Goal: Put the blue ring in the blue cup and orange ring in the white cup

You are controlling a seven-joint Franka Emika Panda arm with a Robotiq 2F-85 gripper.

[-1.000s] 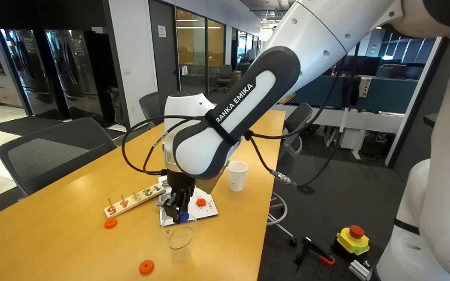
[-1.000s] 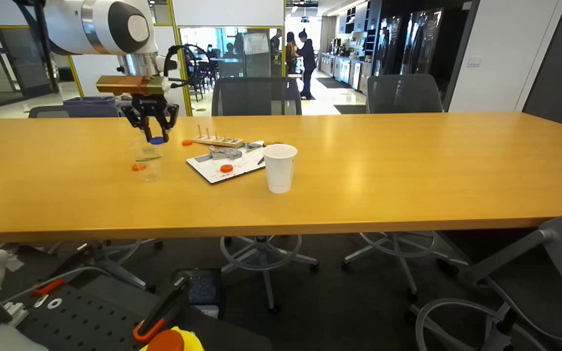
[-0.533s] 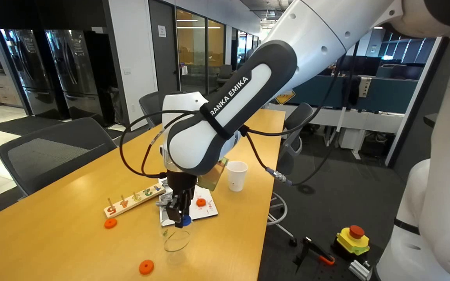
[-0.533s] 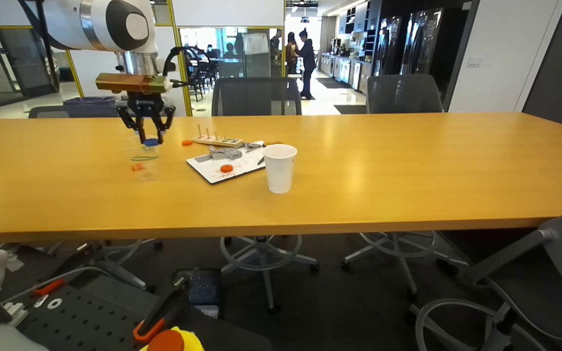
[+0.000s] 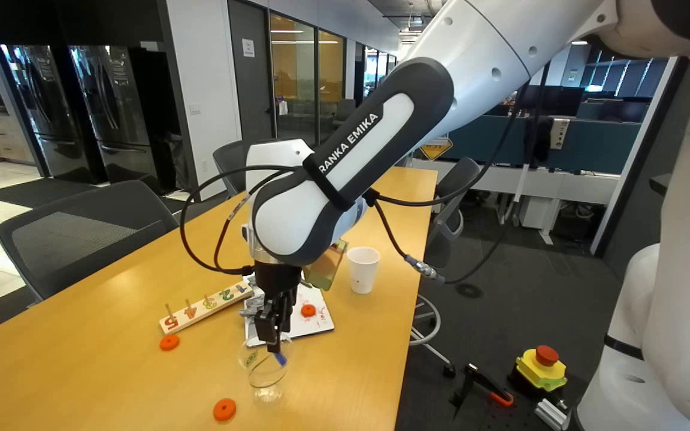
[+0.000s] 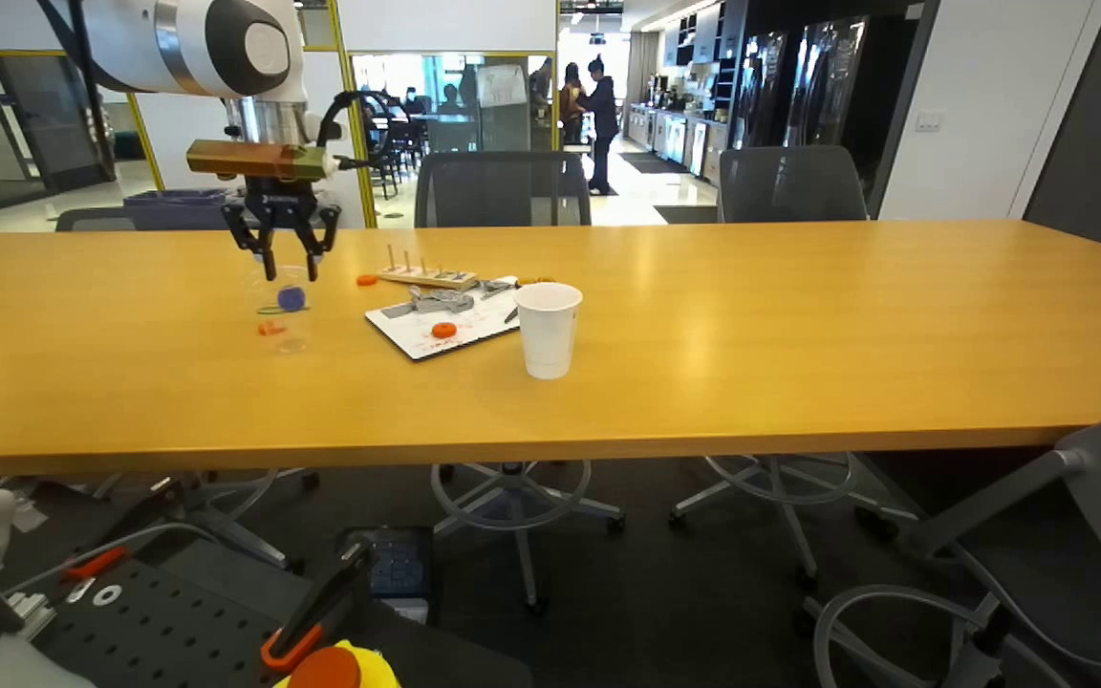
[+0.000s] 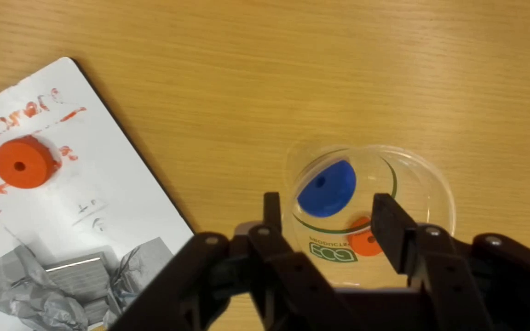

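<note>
One bent arm (image 5: 375,143), tool (image 6: 291,274) pointing down, parted

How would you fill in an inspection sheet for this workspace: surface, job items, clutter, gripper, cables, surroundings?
Surface: wooden table, a marked whiteboard lying on it.
Blue ring: tilted within the see-through cup, not held.
White cup: upright on the table; bottom inside not visible.
Orange rings: one on the whiteboard, two on the table.
Clutter: numbered peg board; crumpled grey material on the whiteboard.
Gripper: open, near the clear cup's rim; contact unclear.
Cables: black cable looping beside the robot arm.
Surroundings: chairs, refrigerators, people in the background, a red-and-yellow button unit.
</note>
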